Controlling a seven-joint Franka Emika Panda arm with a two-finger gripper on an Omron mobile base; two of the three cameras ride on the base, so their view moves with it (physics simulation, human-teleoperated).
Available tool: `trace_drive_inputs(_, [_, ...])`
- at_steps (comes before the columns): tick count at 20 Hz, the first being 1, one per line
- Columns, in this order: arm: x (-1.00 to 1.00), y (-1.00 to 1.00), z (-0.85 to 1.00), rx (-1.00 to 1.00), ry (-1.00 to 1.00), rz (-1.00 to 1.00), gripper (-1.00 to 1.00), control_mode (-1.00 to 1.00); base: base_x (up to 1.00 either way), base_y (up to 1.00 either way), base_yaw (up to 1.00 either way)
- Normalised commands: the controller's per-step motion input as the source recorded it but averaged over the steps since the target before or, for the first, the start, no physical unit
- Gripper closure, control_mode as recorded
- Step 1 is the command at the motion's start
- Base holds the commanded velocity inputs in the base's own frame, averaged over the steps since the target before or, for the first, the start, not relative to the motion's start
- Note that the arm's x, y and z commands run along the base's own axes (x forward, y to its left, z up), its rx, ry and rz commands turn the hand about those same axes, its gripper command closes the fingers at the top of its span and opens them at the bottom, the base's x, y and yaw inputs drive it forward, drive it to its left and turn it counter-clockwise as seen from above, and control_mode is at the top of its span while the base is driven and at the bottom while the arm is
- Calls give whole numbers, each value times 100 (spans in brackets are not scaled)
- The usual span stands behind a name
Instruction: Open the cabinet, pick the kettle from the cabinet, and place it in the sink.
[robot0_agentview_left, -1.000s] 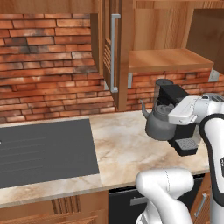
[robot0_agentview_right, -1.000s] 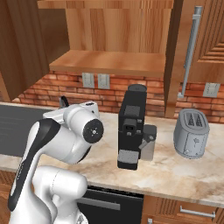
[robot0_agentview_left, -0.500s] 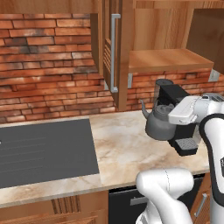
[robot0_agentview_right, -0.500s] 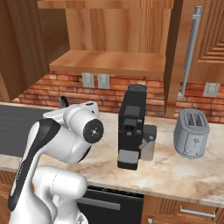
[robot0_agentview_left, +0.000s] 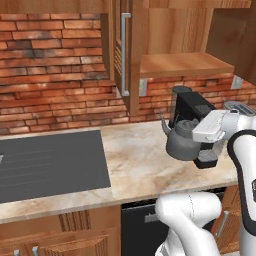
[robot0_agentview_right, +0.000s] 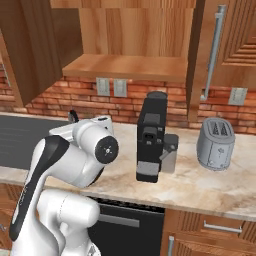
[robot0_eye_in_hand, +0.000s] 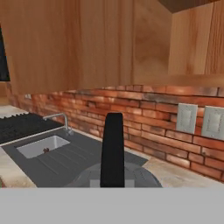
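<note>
The grey metal kettle (robot0_agentview_left: 181, 144) hangs just over the marble counter, in front of the black coffee machine (robot0_agentview_left: 191, 107). My gripper (robot0_agentview_left: 203, 131) is shut on its thin black handle (robot0_eye_in_hand: 113, 148), which stands upright in the middle of the hand view above the kettle's grey top (robot0_eye_in_hand: 131, 177). The wooden cabinet (robot0_agentview_left: 186, 63) above stands open, its door (robot0_agentview_left: 125, 50) swung out to the left and its shelf bare. The sink (robot0_eye_in_hand: 43, 145) with its chrome faucet (robot0_eye_in_hand: 59, 118) lies far off to the left in the hand view, set in a dark grey surround (robot0_agentview_left: 50, 162).
A grey toaster (robot0_agentview_right: 216, 142) stands right of the coffee machine (robot0_agentview_right: 152, 135). The cabinet's other open door (robot0_agentview_right: 215, 50) hangs above the toaster. Wall outlets (robot0_eye_in_hand: 188, 118) sit on the brick backsplash. A black stovetop (robot0_eye_in_hand: 17, 124) lies beyond the sink.
</note>
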Motion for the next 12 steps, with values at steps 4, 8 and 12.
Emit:
trace_drive_inputs(4, [0, 0, 0, 0, 0, 0, 100, 100, -50, 3, -2])
trace_drive_inputs(8, [0, 0, 0, 0, 0, 0, 100, 100, -45, 10, -6])
trace_drive_inputs(12, [0, 0, 0, 0, 0, 0, 100, 100, -45, 41, -12])
